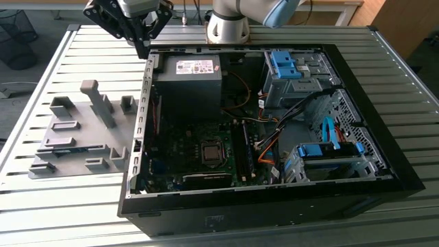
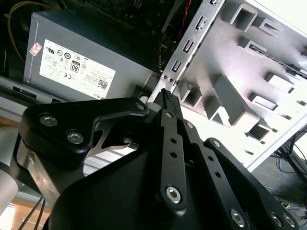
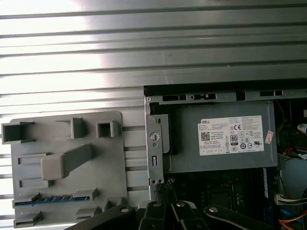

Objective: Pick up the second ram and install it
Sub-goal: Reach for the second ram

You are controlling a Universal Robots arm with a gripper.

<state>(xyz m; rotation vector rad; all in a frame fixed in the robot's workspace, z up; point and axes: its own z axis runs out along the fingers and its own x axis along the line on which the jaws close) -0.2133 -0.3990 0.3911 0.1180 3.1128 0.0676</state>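
The black 2-finger gripper [image 1: 143,50] hangs above the silver slatted metal table [image 1: 69,206], at the far corner of the open black computer case [image 1: 274,206] on the exterior view's left. Its fingers are drawn together tip to tip with nothing between them; in both wrist views the tips [image 2: 166,96] [image 3: 165,188] meet in a narrow point near the case's perforated metal edge.

The second ram [image 1: 81,150], a long thin dark-green circuit-board strip, sits in the flat gray plastic holder plate [image 1: 82,116] that lies on the table beside the case, on the exterior view's left. In the first wrist view the strip [image 3: 53,198] shows bluish-green, seated along a low slot between small gray blocks near one edge of the plate [image 3: 29,163]. I cannot tell whether it lies flat or stands on its edge. It is well apart from the gripper, and nothing touches it.

A taller angled gray block [image 1: 99,100] stands up from the middle of the plate. Inside the case, the gray metal power supply box [image 1: 188,77] with a white label fills the corner nearest the gripper, and it shows in both wrist views [image 2: 72,52] [image 3: 216,139]. The dark motherboard [image 1: 178,149] lies below it in the exterior view, with orange cables [image 1: 268,154] and 2 blue plastic drive brackets [image 1: 281,62] [image 1: 322,150] toward the exterior view's right.
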